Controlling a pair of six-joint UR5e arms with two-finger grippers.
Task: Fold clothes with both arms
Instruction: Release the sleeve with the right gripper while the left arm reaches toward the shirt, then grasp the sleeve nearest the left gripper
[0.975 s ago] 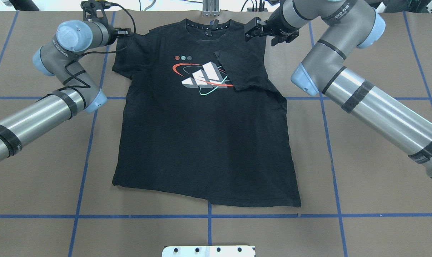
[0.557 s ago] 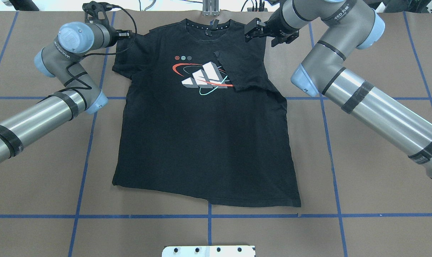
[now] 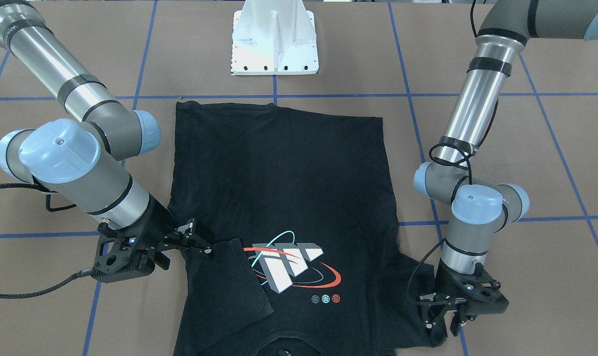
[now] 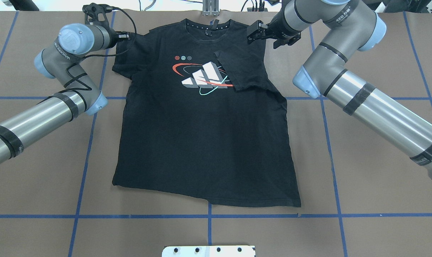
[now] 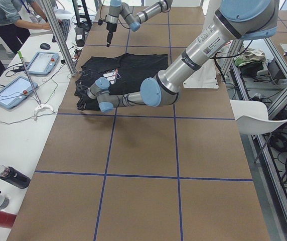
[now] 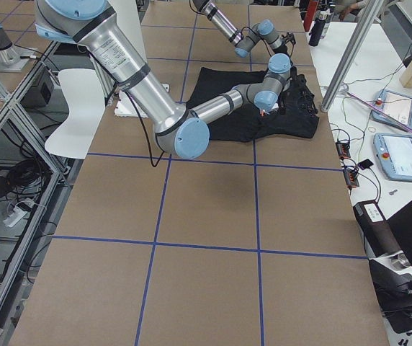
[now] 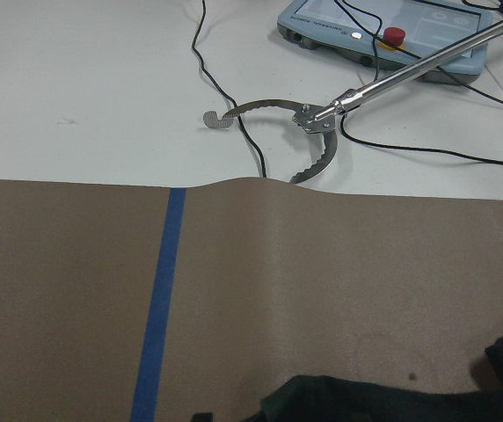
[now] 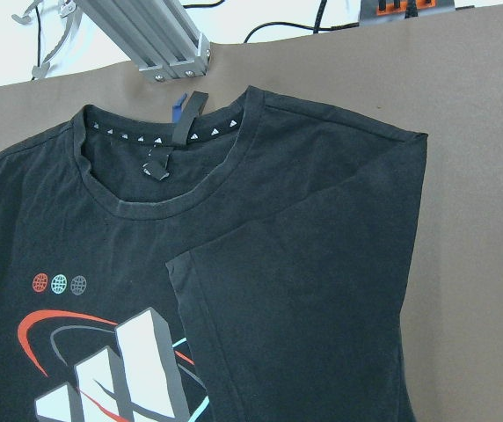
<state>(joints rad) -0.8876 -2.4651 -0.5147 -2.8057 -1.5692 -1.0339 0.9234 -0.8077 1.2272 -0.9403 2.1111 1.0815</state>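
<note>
The black T-shirt lies flat on the brown table, logo facing up and collar toward the far edge. One sleeve is folded over the chest and covers part of the logo. My right gripper hovers open just above that shoulder, holding nothing; its wrist view shows the folded sleeve lying free. My left gripper is low at the other sleeve, which lies spread out. Seen from the front, that left gripper has its fingers apart at the sleeve's edge. The left wrist view shows only a strip of shirt.
The white pedestal base stands beyond the shirt's hem. An aluminium post rises at the far table edge behind the collar. A side table holds teach pendants, a metal grabber tool and bottles. A person stands there.
My right gripper has barely moved. The left gripper has shifted very little. The shirt has not moved.
</note>
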